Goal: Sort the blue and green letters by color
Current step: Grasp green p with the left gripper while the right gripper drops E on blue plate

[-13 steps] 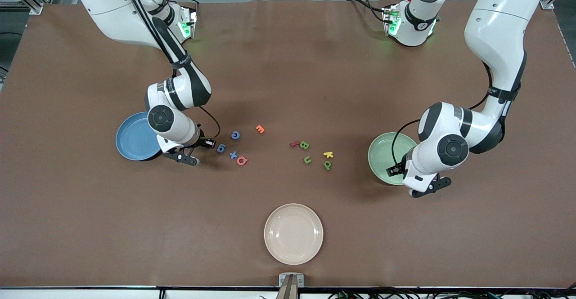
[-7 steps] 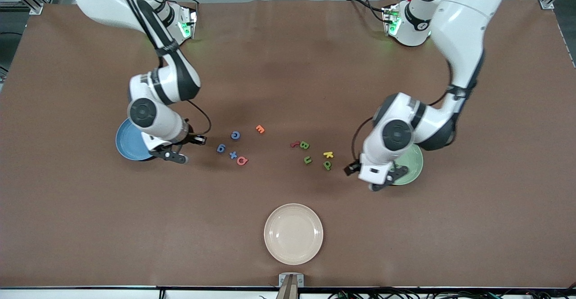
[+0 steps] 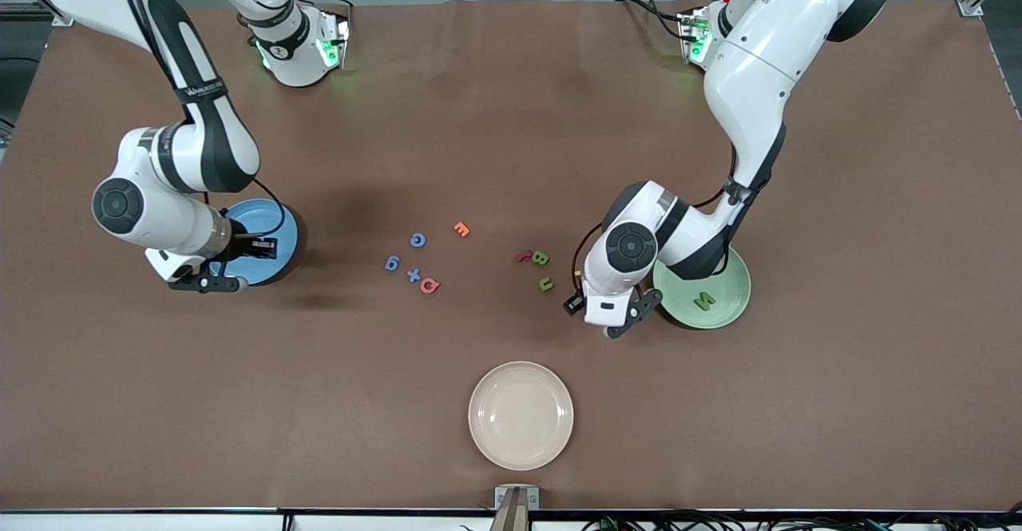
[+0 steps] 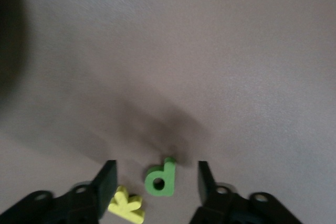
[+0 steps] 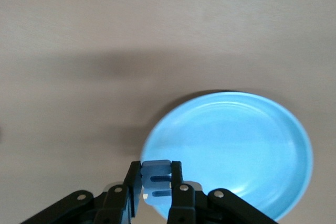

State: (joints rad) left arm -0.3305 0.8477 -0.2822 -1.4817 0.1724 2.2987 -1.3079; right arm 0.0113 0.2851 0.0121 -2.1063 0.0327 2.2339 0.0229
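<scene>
Table (image 3: pixel 511 116): brown cloth, both arm bases along its top edge.
Right arm: "FRANKA" lettering partly legible on the forearm; elbow bent, wrist over the blue plate (image 3: pixel 275 227) toward its own end of the table.
Left arm: bent down steeply, wrist beside the green plate (image 3: pixel 722 275).
Cream plate (image 3: pixel 520 415): near the bottom edge, mid-table.
Right gripper (image 5: pixel 156 184): fingers pinched on a blue letter E (image 5: pixel 157 174), over the blue plate's rim.
Left gripper (image 4: pixel 156 182): fingers spread, straddling a green letter P (image 4: pixel 160 179); yellow K (image 4: pixel 127 205) just beside it.
Green letters: N (image 3: pixel 703 301) in the green plate; B (image 3: pixel 540 257) and U (image 3: pixel 545 283) mid-table.
Blue letters: C (image 3: pixel 417 239), the 6-shaped piece (image 3: pixel 391 263) and X (image 3: pixel 413 275) mid-table.
</scene>
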